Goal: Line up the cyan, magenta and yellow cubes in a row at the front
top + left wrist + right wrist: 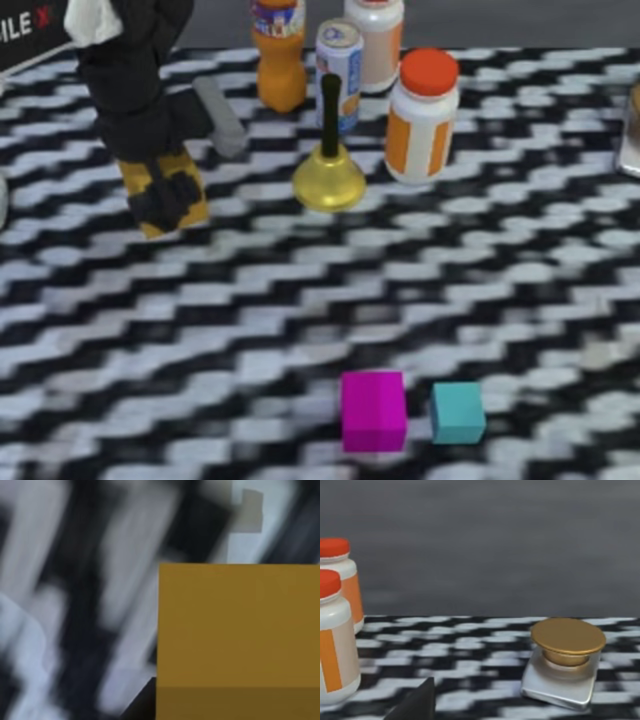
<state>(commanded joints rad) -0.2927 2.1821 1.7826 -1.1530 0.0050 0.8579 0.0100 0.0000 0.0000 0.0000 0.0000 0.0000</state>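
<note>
the left claw [166, 195] grips the yellow cube [190, 195] at the worktop's [300, 300] far left; magenta cube [373, 411] and cyan cube [458, 413] sit near-right, just beside each other.

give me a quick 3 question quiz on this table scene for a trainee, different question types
1. True or false: the magenta cube and the cyan cube sit side by side near the front edge.
2. Multiple choice: the left claw is at the A) yellow cube B) golden bell C) drink can
3. Fill in: the white jars have ____ lids.

Key: 1 true; 2 A; 3 orange-red
</note>
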